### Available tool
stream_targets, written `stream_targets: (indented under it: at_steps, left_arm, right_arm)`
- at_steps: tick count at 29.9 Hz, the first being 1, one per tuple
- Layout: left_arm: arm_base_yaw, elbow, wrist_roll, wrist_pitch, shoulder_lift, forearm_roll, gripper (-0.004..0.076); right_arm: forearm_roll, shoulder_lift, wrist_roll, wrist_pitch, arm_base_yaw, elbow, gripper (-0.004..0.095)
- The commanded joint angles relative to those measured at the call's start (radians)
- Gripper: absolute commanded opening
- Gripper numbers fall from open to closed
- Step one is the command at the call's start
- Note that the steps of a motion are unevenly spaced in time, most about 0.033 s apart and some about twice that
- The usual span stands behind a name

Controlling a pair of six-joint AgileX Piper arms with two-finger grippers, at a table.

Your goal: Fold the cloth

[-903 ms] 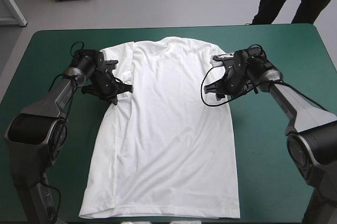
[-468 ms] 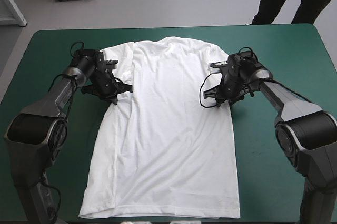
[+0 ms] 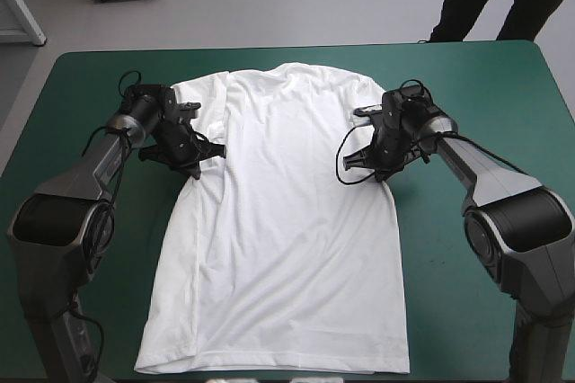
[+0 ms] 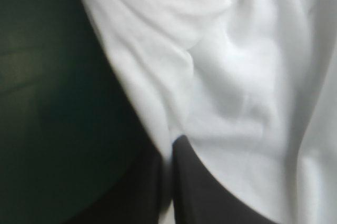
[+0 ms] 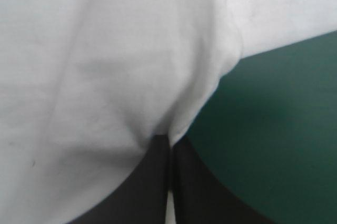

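The white T-shirt (image 3: 283, 221) lies spread flat on the teal-green table (image 3: 503, 221), collar toward the far edge, hem at the near edge. My left gripper (image 3: 208, 151) is at the shirt's left side below the sleeve, shut on the T-shirt. In the left wrist view its black fingers (image 4: 210, 192) meet with a fold of the T-shirt (image 4: 221, 66) pinched at their tips. My right gripper (image 3: 370, 163) sits at the shirt's right side under the sleeve. There its fingers (image 5: 150, 187) are pressed together on the T-shirt (image 5: 105, 66) edge.
Bare teal-green cover (image 3: 81, 86) runs along both sides of the shirt and beyond the collar. The shirt's hem reaches almost to the near table edge.
My right gripper has moved down to the shirt's side and now pinches its edge. The left gripper has stayed where it was.
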Motion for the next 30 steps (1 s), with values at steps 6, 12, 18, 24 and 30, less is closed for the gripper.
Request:
stream_targets:
  at_steps: [6, 12, 18, 24, 30]
  left_arm:
    - [0.005, -0.158, 0.025, 0.010, -0.081, 0.021, -0.0009]
    - [0.005, -0.266, 0.038, 0.066, -0.147, 0.021, -0.0009]
    - [0.005, -0.318, 0.038, 0.083, -0.230, 0.017, -0.0009]
    - [0.005, -0.365, 0.045, 0.077, -0.331, 0.017, -0.0009]
    - [0.005, -0.444, 0.074, 0.051, -0.431, -0.012, -0.0009]
  right_arm:
    - [-0.082, -0.082, -0.005, 0.102, 0.016, -0.166, -0.0017]
    - [-0.131, -0.146, -0.003, 0.145, 0.011, -0.278, -0.0017]
    - [-0.193, -0.248, -0.001, 0.145, 0.011, -0.307, -0.0017]
    - [-0.271, -0.363, -0.001, 0.143, 0.011, -0.377, -0.0017]
    - [-0.279, -0.433, -0.008, 0.139, 0.011, -0.512, -0.0017]
